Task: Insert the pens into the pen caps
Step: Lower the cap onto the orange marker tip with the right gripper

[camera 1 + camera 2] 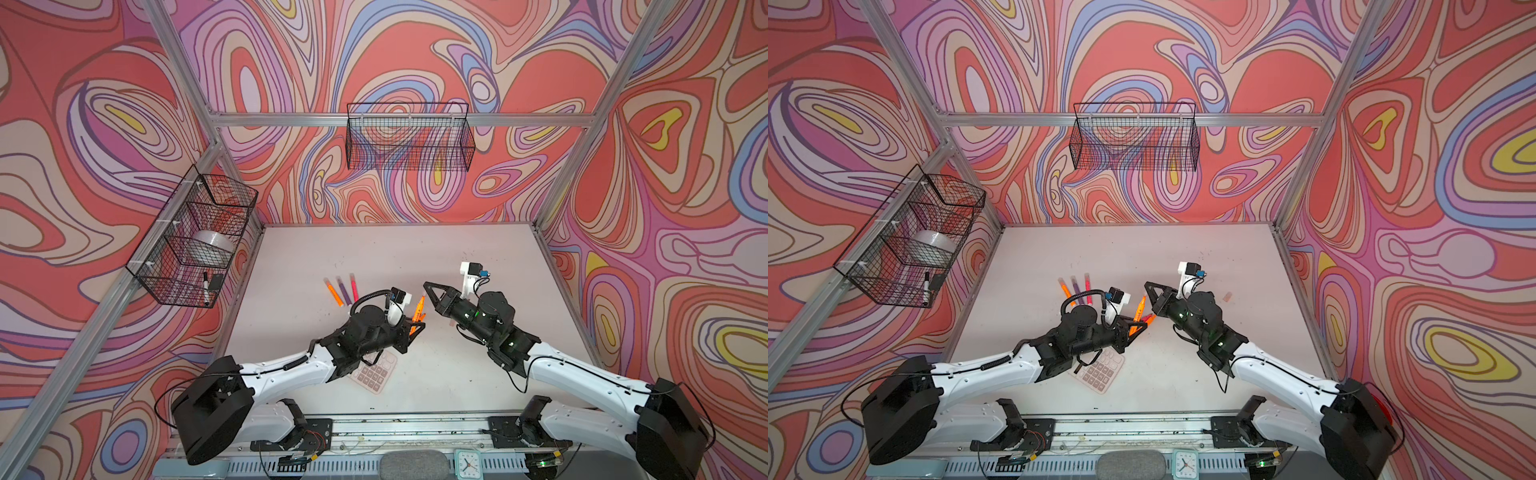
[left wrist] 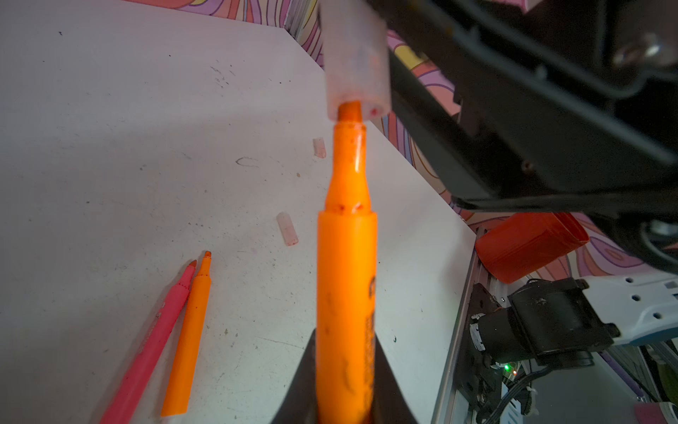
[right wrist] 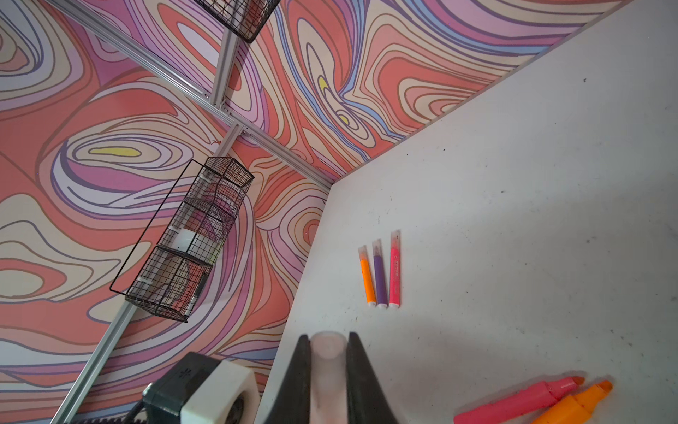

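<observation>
Left gripper (image 2: pixel 345 352) clamping orange pen (image 2: pixel 346 279), tip aimed into cap (image 2: pixel 354 62) in right gripper (image 3: pixel 328 337)

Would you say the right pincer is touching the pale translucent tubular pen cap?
Touching: the right wrist view shows the right pincer shut on the pen cap, fingers pressing both sides.

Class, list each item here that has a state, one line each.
Left pincer: shut on held orange pen.
Held orange pen: uncapped, tip just at held cap's mouth.
Right pincer: shut on held cap.
Three far pens: capped, lying side by side.
Pink pen, loose orange pen: uncapped, lying together.
Two loose caps: empty, lying apart.
</observation>
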Controlling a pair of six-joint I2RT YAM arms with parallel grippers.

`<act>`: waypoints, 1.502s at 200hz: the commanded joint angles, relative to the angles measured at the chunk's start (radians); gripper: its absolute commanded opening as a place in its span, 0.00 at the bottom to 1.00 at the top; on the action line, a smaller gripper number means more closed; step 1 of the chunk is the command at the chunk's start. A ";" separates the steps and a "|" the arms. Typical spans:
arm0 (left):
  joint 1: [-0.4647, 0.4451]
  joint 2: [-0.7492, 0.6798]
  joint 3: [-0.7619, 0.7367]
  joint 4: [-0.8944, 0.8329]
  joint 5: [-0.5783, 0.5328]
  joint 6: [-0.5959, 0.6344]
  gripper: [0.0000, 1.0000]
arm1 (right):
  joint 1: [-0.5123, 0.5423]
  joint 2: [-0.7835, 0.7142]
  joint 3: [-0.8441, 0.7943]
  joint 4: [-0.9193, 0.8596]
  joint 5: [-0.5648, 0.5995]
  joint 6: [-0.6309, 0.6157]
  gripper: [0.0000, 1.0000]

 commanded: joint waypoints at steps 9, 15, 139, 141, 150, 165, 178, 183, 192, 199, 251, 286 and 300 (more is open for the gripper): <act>-0.002 -0.031 0.002 0.028 -0.033 0.008 0.00 | 0.014 0.015 -0.010 0.013 -0.015 0.001 0.00; -0.002 -0.035 0.006 0.022 -0.038 0.012 0.00 | 0.017 0.017 -0.009 0.010 -0.014 0.000 0.00; 0.088 -0.140 0.111 -0.066 0.071 0.066 0.00 | 0.024 0.060 -0.007 0.159 -0.228 -0.142 0.04; 0.091 -0.142 0.111 -0.068 0.073 0.067 0.00 | 0.024 0.060 -0.007 0.160 -0.231 -0.147 0.04; 0.098 -0.159 0.111 -0.073 0.080 0.068 0.00 | 0.024 0.060 -0.009 0.172 -0.245 -0.166 0.05; 0.107 -0.187 0.107 -0.078 0.104 0.073 0.00 | 0.023 0.061 -0.014 0.190 -0.270 -0.197 0.06; 0.110 -0.207 0.103 -0.074 0.131 0.076 0.00 | 0.024 0.066 -0.016 0.209 -0.298 -0.214 0.07; 0.111 -0.214 0.102 -0.074 0.140 0.079 0.00 | 0.024 0.067 -0.019 0.222 -0.311 -0.219 0.08; 0.112 -0.225 0.101 -0.075 0.149 0.083 0.00 | 0.024 0.071 -0.023 0.244 -0.331 -0.220 0.08; 0.112 -0.232 0.099 -0.075 0.151 0.083 0.00 | 0.024 0.074 -0.027 0.263 -0.348 -0.221 0.09; 0.112 -0.248 0.075 -0.077 0.123 0.123 0.00 | 0.024 0.062 -0.033 0.260 -0.318 -0.202 0.35; 0.109 -0.237 0.015 -0.063 0.069 0.209 0.00 | 0.024 -0.028 -0.044 0.163 -0.205 -0.227 0.58; 0.105 -0.232 -0.027 -0.044 0.045 0.241 0.00 | 0.023 -0.054 -0.065 0.164 -0.173 -0.233 0.64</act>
